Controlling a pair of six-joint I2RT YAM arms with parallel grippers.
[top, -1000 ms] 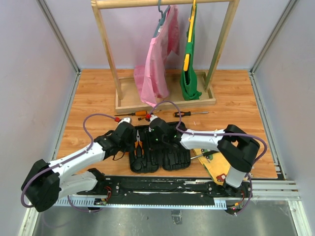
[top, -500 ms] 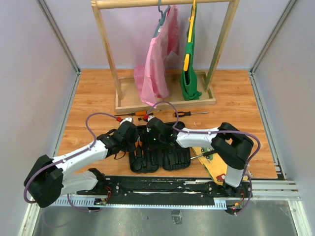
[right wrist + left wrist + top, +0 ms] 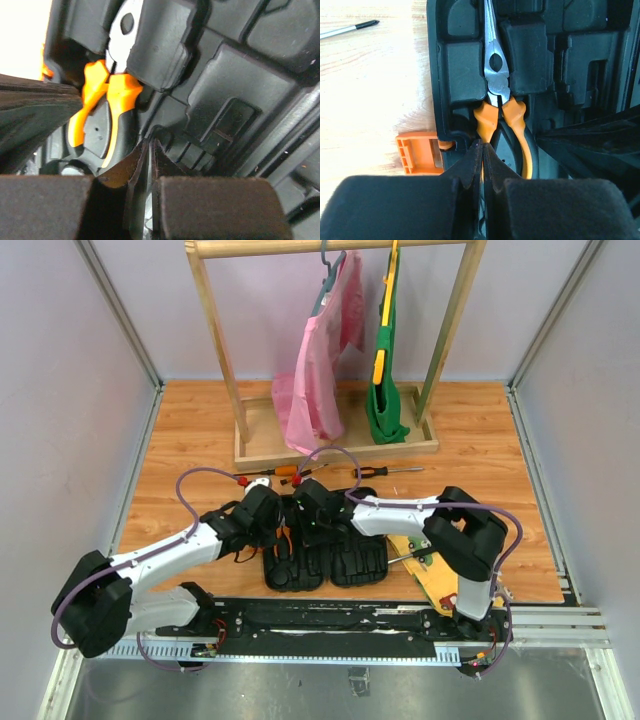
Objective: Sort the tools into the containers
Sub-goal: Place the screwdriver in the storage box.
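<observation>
On the wooden table (image 3: pixel 470 440) the black tool case (image 3: pixel 350 560) lies open near the arms' bases, both halves flat with their moulded slots up. Both arms are close together over its left half: over the last second the left pincer (image 3: pixel 482 150) has barely moved, and the right pincer (image 3: pixel 149 150) has swung further left to meet it. Each has its fingers pressed together with nothing visible between them. The left one's tips rest at the orange handles, the right one's just beside the same handles. The orange-handled pliers (image 3: pixel 495 85) already sit in their slot, nose pointing away. The closed tips look like they are pressing the pliers home, not lifting them, so this tool is probably nearly done. Screwdrivers (image 3: pixel 385 471) lie on the table beyond the case, unsorted. The orange latch (image 3: pixel 417 152) juts from the case's left edge
</observation>
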